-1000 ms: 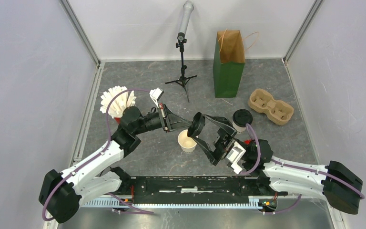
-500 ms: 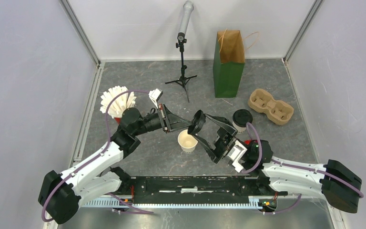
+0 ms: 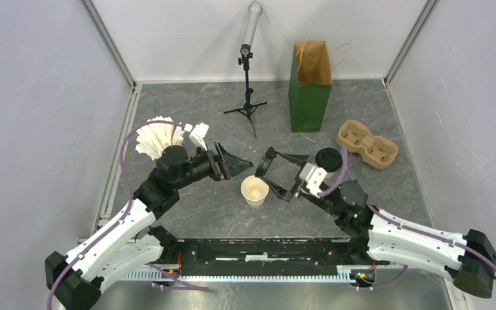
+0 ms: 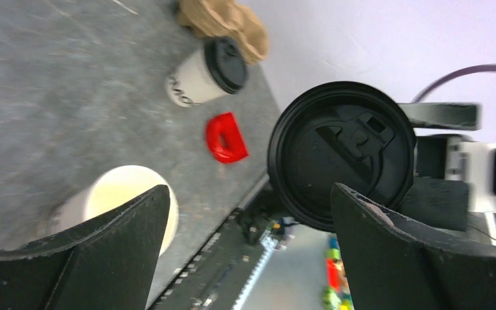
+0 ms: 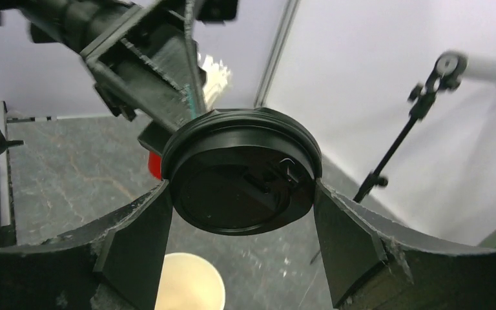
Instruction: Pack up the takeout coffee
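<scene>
We see the right tool pinching a loose black lid: one finger sits against each side of its rim, and the lid is held on edge in the air at the centre of the top view. The left tool is spread wide. That lid shows above and beyond its right-hand fingertip in its own camera, and we cannot tell whether either tip touches the rim.

Just below the held lid in the top view, an open cup stands upright on the table, apart from both tools.

The takeout coffee stands with its lid on, right of centre in the top view, close by the right tool's wrist.

We count:
- two cream cups, one lidded and one open
- two black lids, one on its cup and one in the right tool
- one green paper bag, upright at the upper middle
- one brown cup carrier with two wells, at the right
- one microphone stand
- one bunch of white sticks, at the left
- one small red piece, lying on the table

The red cup under the sticks is mostly hidden by the sticks and the left arm. A cable crosses the takeout coffee's edge. In the left wrist view a finger cuts off the open cup and the carrier is blurred. In the right wrist view the frame's bottom edge cuts off the open cup.
</scene>
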Available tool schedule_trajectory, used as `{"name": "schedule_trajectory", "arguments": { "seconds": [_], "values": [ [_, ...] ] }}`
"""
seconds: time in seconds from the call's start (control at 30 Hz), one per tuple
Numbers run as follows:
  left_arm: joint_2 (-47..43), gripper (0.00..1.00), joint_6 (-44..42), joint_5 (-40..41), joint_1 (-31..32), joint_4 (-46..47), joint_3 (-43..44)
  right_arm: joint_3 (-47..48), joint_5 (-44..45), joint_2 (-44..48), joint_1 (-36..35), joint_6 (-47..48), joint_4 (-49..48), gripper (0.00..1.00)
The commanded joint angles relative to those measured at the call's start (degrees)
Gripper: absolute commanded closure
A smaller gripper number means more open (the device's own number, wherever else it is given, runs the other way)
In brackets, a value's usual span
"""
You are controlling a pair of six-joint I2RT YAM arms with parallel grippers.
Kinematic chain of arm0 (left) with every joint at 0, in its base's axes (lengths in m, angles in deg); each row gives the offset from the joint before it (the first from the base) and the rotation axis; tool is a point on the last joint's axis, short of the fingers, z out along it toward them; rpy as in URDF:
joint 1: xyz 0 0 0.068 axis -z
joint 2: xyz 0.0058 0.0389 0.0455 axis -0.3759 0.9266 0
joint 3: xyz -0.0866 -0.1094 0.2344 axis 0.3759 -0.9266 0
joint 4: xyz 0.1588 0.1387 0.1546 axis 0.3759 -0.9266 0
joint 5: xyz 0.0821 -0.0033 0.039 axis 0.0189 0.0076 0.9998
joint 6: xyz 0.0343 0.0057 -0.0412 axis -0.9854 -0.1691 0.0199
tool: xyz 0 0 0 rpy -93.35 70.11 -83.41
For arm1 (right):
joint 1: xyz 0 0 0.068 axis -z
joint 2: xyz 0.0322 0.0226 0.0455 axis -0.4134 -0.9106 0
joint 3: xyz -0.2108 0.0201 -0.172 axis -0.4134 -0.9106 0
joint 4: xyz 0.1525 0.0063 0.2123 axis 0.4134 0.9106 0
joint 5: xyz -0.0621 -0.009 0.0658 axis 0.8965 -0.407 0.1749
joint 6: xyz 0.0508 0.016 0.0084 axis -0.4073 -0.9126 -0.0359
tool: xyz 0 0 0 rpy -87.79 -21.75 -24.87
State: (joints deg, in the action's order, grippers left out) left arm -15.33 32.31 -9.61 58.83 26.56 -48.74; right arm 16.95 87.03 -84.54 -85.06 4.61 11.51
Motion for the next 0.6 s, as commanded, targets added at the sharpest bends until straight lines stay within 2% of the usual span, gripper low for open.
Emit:
{"name": "schedule_trajectory", "arguments": {
  "seconds": [0.0,0.1,0.33,0.57],
  "values": [
    [-3.0,0.0,-11.9,10.8,-0.1,-11.5,1.3,12.0,9.0,-0.3,-0.2,-11.2,33.6,0.28],
    [-4.8,0.0,-13.1,14.6,-0.3,-13.5,-0.6,18.8,11.6,-2.4,-0.2,-16.0,48.3,0.28],
    [-8.0,0.0,-15.3,17.0,-0.5,-19.9,-2.8,34.6,11.3,-11.7,-0.2,-21.7,72.5,0.28],
    [-10.2,0.05,-10.5,15.6,-0.6,-19.6,-7.8,40.8,9.2,-18.9,-0.2,-24.5,80.2,0.28]
  ]
}}
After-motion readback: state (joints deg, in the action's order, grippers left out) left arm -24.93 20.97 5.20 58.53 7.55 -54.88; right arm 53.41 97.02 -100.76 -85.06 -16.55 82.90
